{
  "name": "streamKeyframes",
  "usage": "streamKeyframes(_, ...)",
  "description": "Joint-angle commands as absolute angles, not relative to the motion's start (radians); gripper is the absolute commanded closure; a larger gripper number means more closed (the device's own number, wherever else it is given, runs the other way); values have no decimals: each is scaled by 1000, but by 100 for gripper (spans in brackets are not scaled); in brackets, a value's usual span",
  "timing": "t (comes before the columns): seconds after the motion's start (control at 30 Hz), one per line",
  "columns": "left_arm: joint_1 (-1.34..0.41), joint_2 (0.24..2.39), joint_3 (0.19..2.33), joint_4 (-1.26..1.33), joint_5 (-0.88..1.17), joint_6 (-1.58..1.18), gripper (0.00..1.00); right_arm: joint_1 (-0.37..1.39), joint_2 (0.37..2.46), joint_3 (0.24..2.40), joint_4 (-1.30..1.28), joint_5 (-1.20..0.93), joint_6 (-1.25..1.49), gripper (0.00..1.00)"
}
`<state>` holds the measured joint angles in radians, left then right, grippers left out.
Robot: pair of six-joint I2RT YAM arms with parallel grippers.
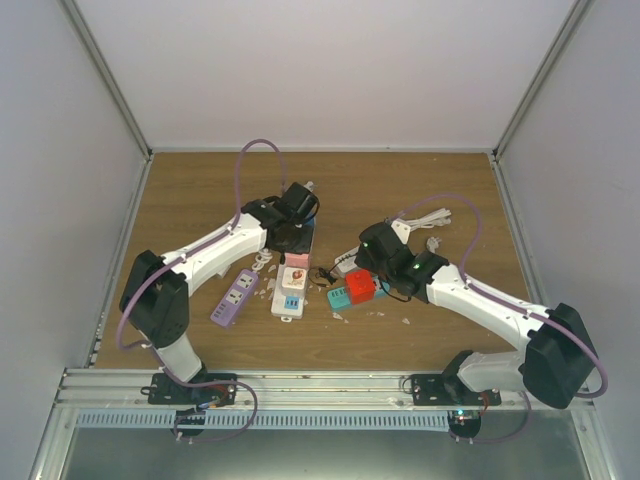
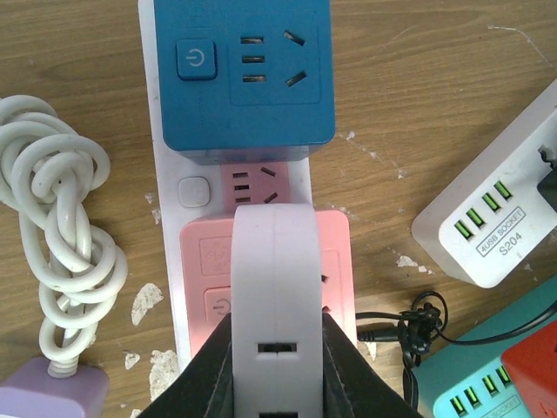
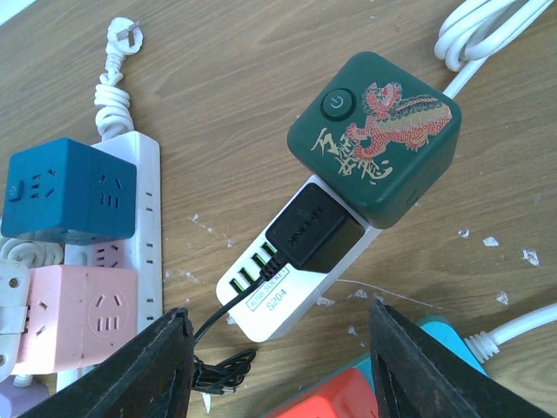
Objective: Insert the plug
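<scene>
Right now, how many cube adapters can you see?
5: blue cube, pink cube and white cube with a red picture on the white strip, green cube on the S204 block, red cube on the teal strip. Others may be hidden.

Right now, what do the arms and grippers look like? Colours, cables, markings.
Left arm and right arm: white link shells, black joint housings, a purple cable looping off each. Green LEDs near the right wrist. Left gripper and right gripper have dark, wedge-shaped fingers.

The white plug (image 2: 272,287) hangs over the pink socket cube (image 2: 204,261).
</scene>
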<state>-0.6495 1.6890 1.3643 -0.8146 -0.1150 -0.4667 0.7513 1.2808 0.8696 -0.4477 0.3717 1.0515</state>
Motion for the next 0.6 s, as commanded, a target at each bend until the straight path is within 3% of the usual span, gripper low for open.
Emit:
streamKeyframes(0.0,-662,1747,1364,-866,-167,-491,93,743,1281,860,-437,389,1055,44)
streamKeyframes(0.43,-690,1794,1338,-922,-213,-556,95,744,1257,849,-456,432,1035,44)
streamKeyframes(0.53,-698,1772,1369,-929,-189,-553,86,744,1250,847,-446,427,1007,46)
streamKeyframes(0.57,-702,1761,1402,-935,-176,-547,79,744,1246,847,-443,423,998,47)
